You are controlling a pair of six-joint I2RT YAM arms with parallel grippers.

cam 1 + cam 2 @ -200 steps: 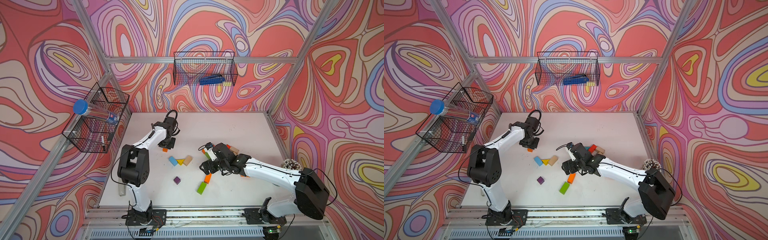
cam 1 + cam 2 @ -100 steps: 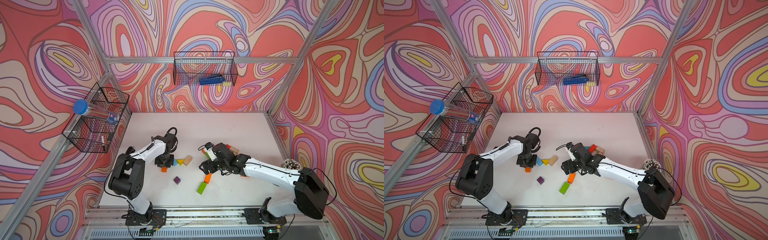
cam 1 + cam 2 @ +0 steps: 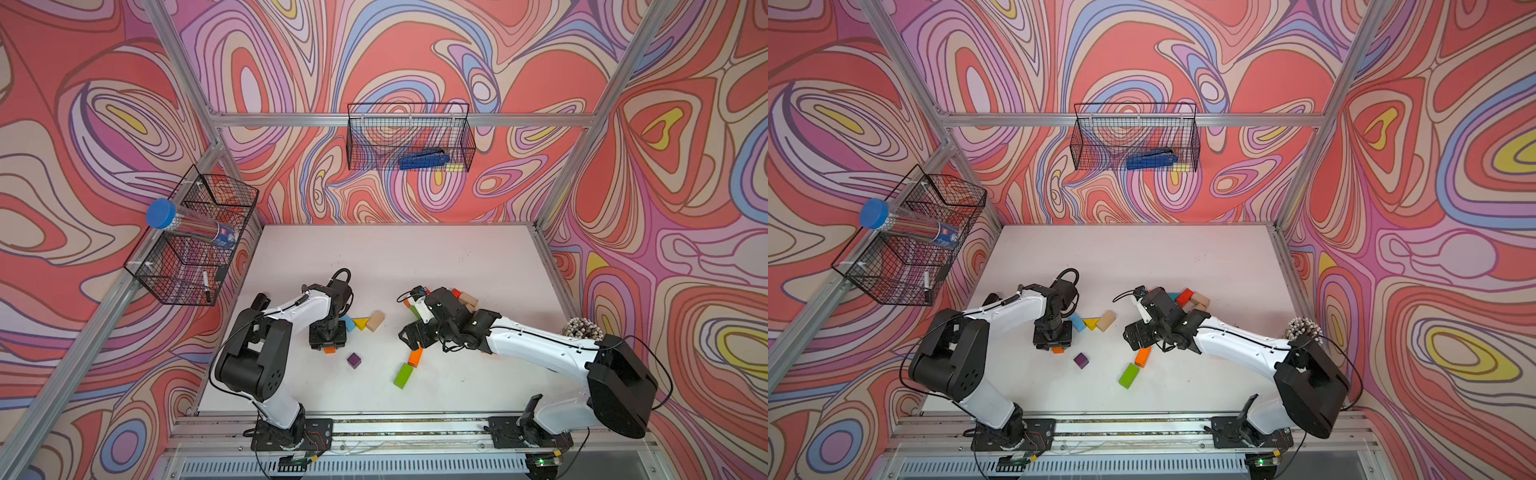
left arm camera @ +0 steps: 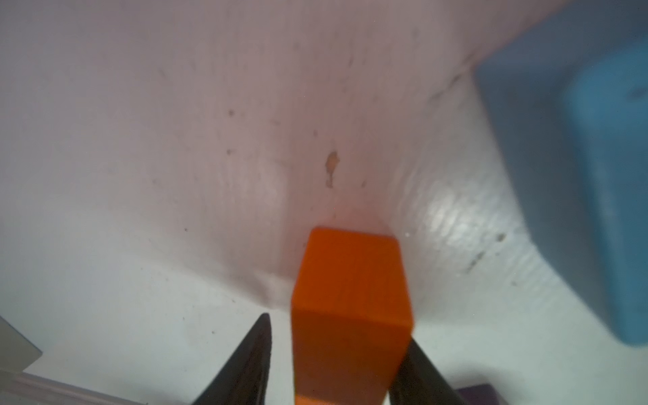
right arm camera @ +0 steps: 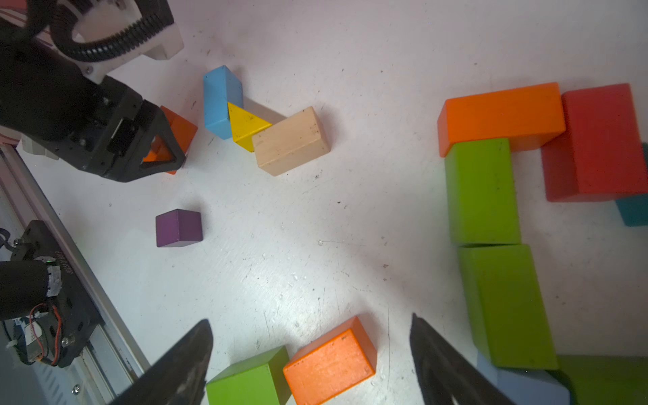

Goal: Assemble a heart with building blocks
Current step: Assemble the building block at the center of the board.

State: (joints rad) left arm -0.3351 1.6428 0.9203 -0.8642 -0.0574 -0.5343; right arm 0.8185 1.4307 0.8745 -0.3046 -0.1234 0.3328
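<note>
Toward table's [image 3: 415, 257] front-left corner: left gripper [image 4: 338, 329], jaws slack round orange cube [image 4: 350, 280], seemingly set beside blue block [image 4: 578, 175] for heart outline; right gripper [image 5: 310, 319] wide, empty.

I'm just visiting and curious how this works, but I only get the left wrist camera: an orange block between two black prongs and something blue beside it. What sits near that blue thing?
Observer: The light blue block touches a yellow triangle, and a plain wood brick touches the triangle's other side.
Operator: What is the other arm doing?
Observer: The right gripper hangs open over an orange brick that touches a green brick.
Operator: Any heart yet?
Observer: No closed heart shows. Near that gripper a long orange brick touches a red brick and a row of two green bricks.
</note>
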